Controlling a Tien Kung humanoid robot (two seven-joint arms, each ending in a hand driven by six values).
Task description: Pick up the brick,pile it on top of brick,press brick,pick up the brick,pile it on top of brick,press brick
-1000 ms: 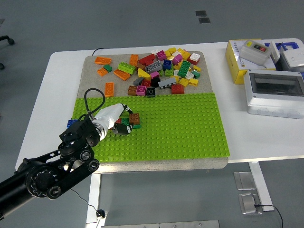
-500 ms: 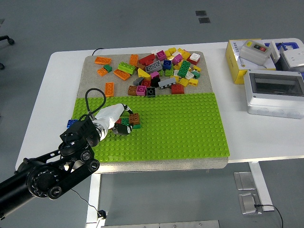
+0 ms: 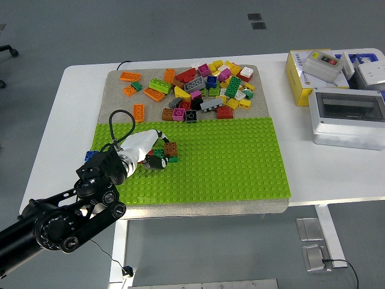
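The left hand has its fingers clamped on a brown brick over the green baseplate, near left.

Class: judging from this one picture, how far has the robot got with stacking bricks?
Done: a brown brick sits on the green baseplate. In hand: the left robot hand is at that brick, apparently pressing. Left: a further brick from the loose pile looks unstacked.

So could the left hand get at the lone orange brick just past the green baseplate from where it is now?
Probably yes. The left hand sits at the brown brick on the green baseplate, and the orange brick lies just beyond on the mat, with nothing between them.
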